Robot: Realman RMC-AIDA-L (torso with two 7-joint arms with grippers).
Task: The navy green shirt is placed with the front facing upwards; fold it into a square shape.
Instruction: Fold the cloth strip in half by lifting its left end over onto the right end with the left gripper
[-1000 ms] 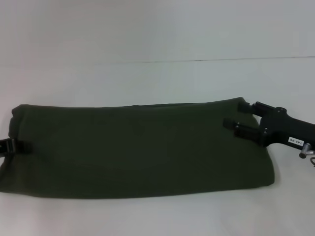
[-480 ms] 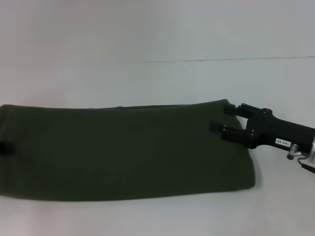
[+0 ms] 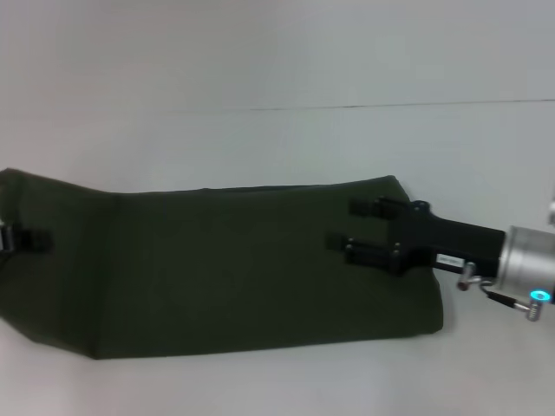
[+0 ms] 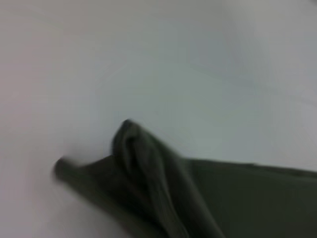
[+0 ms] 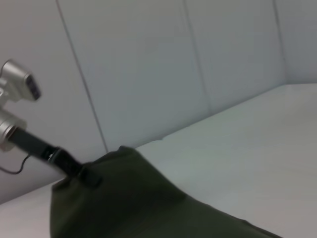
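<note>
The navy green shirt (image 3: pixel 243 264) lies as a long folded band across the near part of the white table (image 3: pixel 277 147), with only the left end held; the right gripper (image 3: pixel 351 227) reaches in over the right end, its two black fingers (image 3: pixel 364 208) apart with cloth seemingly between them, though not clamped; the left gripper (image 3: pixel 22 238) sits at the far-left edge, its pincer nearly closed on the cloth. To fold well, the left end should probably travel over towards the right end, keeping the edges aligned; the cloth looks soft, matte and limp, bunching into ridges at the left end.
</note>
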